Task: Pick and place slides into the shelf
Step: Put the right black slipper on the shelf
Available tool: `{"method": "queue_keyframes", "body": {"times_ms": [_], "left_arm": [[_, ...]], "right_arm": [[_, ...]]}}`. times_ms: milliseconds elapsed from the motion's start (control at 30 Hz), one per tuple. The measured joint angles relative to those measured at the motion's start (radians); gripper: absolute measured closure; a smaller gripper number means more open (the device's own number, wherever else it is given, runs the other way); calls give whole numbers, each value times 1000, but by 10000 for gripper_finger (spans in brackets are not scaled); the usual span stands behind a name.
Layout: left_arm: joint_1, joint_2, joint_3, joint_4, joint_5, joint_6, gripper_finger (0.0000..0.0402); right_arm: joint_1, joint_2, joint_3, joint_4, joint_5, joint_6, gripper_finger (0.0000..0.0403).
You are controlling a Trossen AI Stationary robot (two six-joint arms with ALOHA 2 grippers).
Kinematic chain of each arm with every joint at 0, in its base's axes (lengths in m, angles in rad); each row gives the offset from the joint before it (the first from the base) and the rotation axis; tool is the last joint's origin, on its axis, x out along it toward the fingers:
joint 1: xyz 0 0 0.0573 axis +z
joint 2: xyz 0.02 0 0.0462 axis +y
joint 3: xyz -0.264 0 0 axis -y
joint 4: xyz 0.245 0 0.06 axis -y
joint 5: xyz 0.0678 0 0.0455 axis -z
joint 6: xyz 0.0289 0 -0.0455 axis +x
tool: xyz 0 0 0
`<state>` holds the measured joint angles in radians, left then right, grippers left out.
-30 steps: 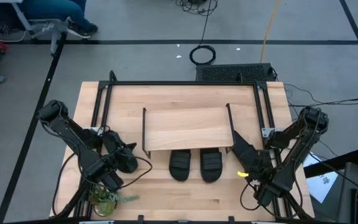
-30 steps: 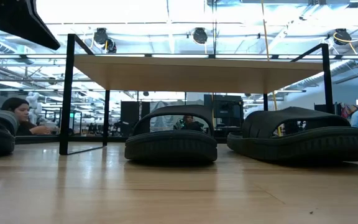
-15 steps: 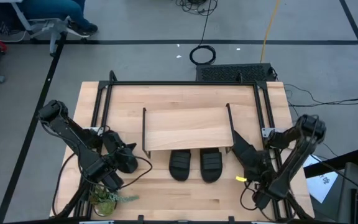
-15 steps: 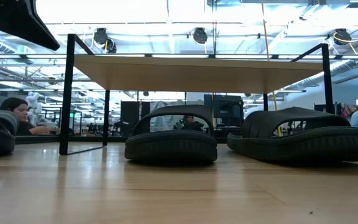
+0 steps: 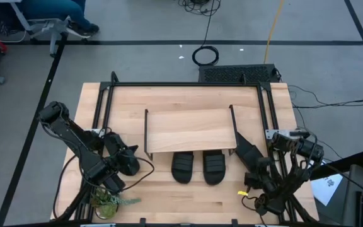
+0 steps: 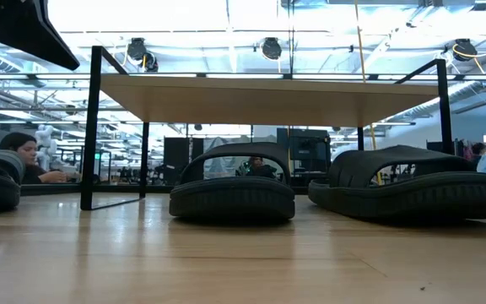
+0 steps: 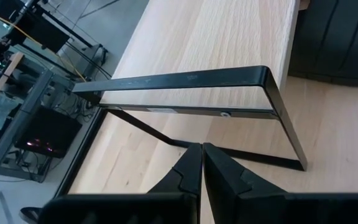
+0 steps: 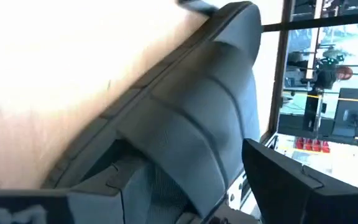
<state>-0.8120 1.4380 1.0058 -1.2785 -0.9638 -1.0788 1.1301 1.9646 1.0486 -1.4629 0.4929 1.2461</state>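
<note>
I am spreading my right pincer point(image 5: 247, 165) wide around a slide point(image 8: 197, 134) lying right of the shelf point(image 5: 189, 130), ready to grip it, while two slides point(image 5: 198, 168) are sitting under the shelf and my left pincer point(image 7: 201, 163) is waiting shut and empty.

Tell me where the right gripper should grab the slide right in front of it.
Take the slide by its wide ribbed strap. The strap bulges up off the flat sole, so it is likely the only part that two fingers can close around. Come in from where the right gripper sits, open, with a finger on each side of the strap.
</note>
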Motion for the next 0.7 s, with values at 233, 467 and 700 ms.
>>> {"method": "queue_keyframes", "body": {"times_ms": [233,467,700], "left_arm": [[0,0,0,0,-1,-4,380],[-1,0,0,1,0,-4,380],[-1,0,0,5,1,-4,380]], "right_arm": [[0,0,-15,-25,42,103,179],[-23,-1,-40,-12,47,207,179],[-37,-4,-88,135,68,204,225]]}}
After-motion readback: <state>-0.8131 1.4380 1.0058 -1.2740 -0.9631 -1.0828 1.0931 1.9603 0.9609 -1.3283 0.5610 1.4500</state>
